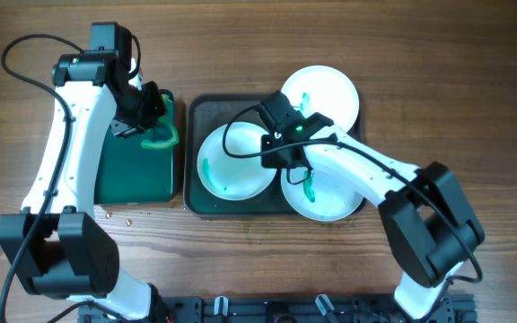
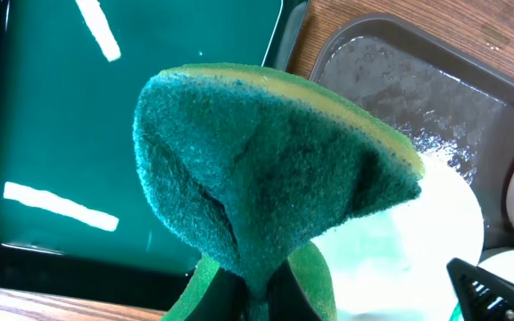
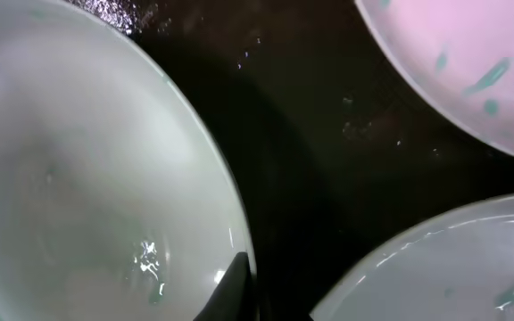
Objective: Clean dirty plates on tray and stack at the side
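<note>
Overhead view: the three plates are all on the tray (image 1: 206,106), i.e. the left plate (image 1: 234,166), the far plate (image 1: 330,90) and the near plate (image 1: 330,199). A green smear is seen on each, so none is judged clean and nothing is stacked at the side yet. The far plate hangs partly over the tray's rim, above the desk (image 1: 474,72).

The left claw (image 1: 151,108) is closed tight on the sponge (image 2: 266,178), which is pinched at one edge only and fans out above the small green tray (image 1: 133,170), beside the big tray.

The right claw (image 1: 281,152) is placed low btw. the plates. In the right wrist view one fingertip (image 3: 232,290) is seen at the left plate's rim. The claw is almost closed, but whether the rim is gripped cannot be told.

Possible problems:
- The tray looks wet in the left wrist view, so a plate taken by a thin rim grip could slip out.
- The plates lie v. close, prob. touching, so if one is lifted or dragged a neighbour could be pushed. The far plate is the most at risk and could be tipped off onto the desk.
- The sponge, being held by its edge, may fold when pressed, and the smear would be only partly wiped.
- If both arms are brought over the left plate together, a collision is possible.
</note>
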Available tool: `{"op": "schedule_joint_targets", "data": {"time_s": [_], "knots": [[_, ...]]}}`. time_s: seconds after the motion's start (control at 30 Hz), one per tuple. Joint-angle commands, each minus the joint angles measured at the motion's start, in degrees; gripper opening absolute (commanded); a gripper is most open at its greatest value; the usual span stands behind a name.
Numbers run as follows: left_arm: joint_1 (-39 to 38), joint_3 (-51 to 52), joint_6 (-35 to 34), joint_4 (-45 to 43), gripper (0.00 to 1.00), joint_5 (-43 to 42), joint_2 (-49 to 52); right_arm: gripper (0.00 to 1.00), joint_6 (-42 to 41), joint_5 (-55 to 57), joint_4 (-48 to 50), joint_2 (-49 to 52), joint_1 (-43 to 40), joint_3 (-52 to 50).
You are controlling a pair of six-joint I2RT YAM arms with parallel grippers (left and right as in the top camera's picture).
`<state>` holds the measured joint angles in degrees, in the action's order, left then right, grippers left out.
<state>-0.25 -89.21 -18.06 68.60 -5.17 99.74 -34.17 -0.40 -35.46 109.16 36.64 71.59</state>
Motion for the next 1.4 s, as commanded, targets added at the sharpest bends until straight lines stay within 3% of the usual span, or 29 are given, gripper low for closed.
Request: {"op": "schedule_joint_targets", "data": {"time_s": [0.0, 0.07, 0.1, 0.27, 0.4, 0.5, 0.57, 0.63, 0.9, 1.1, 1.37], "knots": [[0.04, -0.76, 0.98, -0.2, 0.04, 0.55, -0.52, 0.29, 8.87, 0.11, 1.38, 0.87, -0.35, -0.02], [0.02, -0.76, 0.98, -0.2, 0.04, 0.55, -0.52, 0.59, 17.68, -4.2, 3.08, 0.9, -1.14, -0.02], [0.0, -0.76, 0.98, -0.2, 0.04, 0.52, -0.52, 0.62, 21.55, -7.34, 4.13, 0.9, -1.84, -0.02], [0.0, -0.76, 0.96, -0.15, 0.04, 0.28, -0.52, 0.6, 31.43, -18.51, 8.24, 2.97, -6.56, 0.68], [0.0, -0.76, 0.96, -0.2, 0.04, 0.31, -0.52, 0.59, 32.76, -18.97, 9.16, 6.1, -7.74, 1.97], [0.0, -0.76, 0.96, -0.2, 0.04, 0.31, -0.52, 0.47, 32.24, -18.99, 11.02, 7.76, -7.74, 1.97], [0.0, -0.76, 0.96, -0.22, 0.04, 0.31, -0.52, 0.29, 29.38, -18.93, 11.96, 8.09, -7.74, 1.97], [0.0, -0.74, 0.96, -0.2, 0.04, 0.31, -0.52, 0.05, 25.62, -18.73, 13.0, 8.07, -7.74, 1.97], [-1.77, 1.31, 0.7, -0.22, 0.04, -6.21, -0.31, 0.04, -6.8, -10.58, 9.2, 7.78, -7.45, 1.97], [-8.35, 11.34, -6.29, -8.83, 0.04, -6.14, -0.24, 0.04, -16.02, -6.23, 2.78, 7.78, -5.88, 1.9], [-17.0, 17.59, -11.61, -24.85, 0.04, 0.42, 4.28, 0.04, -13.6, -5.57, 1.9, 7.78, -5.62, 1.79]]}}
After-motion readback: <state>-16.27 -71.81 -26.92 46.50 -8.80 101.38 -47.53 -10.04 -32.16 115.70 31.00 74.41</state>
